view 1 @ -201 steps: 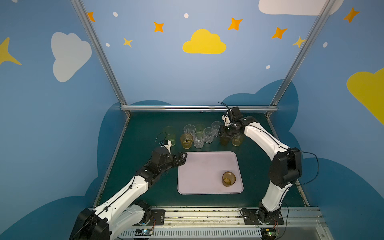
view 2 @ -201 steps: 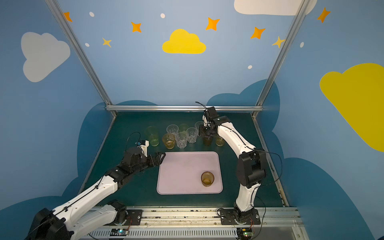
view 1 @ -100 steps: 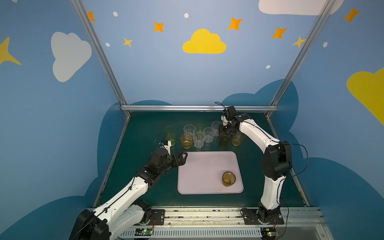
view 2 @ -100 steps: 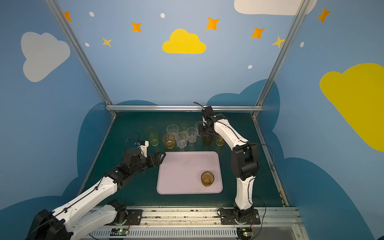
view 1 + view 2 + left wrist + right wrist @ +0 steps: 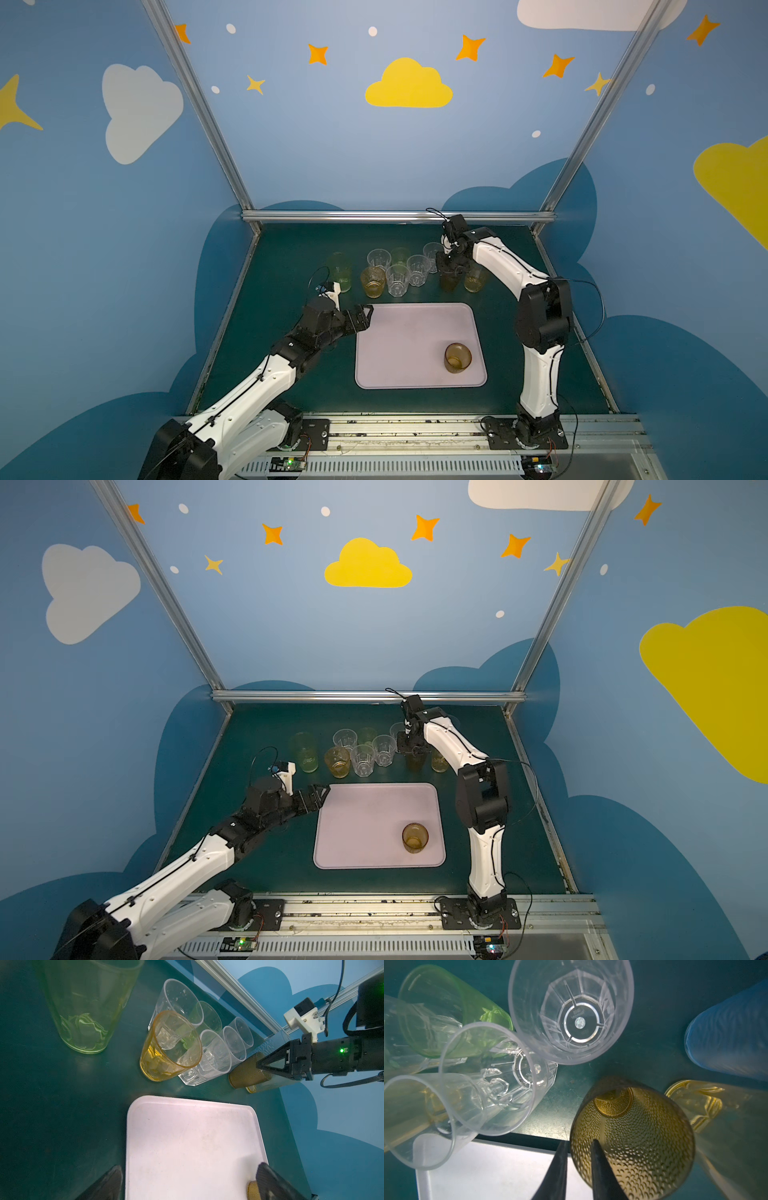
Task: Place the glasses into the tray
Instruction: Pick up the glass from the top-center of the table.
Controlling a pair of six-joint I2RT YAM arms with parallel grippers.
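Observation:
The lilac tray (image 5: pixel 395 365) (image 5: pixel 357 833) holds one brown dimpled glass (image 5: pixel 457 358) near its right front corner. A second brown glass (image 5: pixel 450 280) (image 5: pixel 643 1136) stands behind the tray. My right gripper (image 5: pixel 451 268) (image 5: pixel 579 1141) straddles its rim, one finger inside and one outside, with a narrow gap left. Several more glasses stand in the back row: tall green (image 5: pixel 340 272), short amber (image 5: pixel 372 282), clear faceted (image 5: pixel 397 280), tall amber (image 5: pixel 475 280) and pale blue (image 5: pixel 726 1032). My left gripper (image 5: pixel 365 313) (image 5: pixel 189 1166) hovers open and empty at the tray's far left corner.
The glasses behind the tray stand close together, some touching, and a clear one (image 5: pixel 571 1012) sits just beside the gripped brown one. An aluminium rail (image 5: pixel 395 216) and the blue walls bound the green tabletop (image 5: pixel 270 291).
My right gripper's jaws have narrowed around the rim of the brown glass, and the right arm's elbow has swung in. The left arm has not moved.

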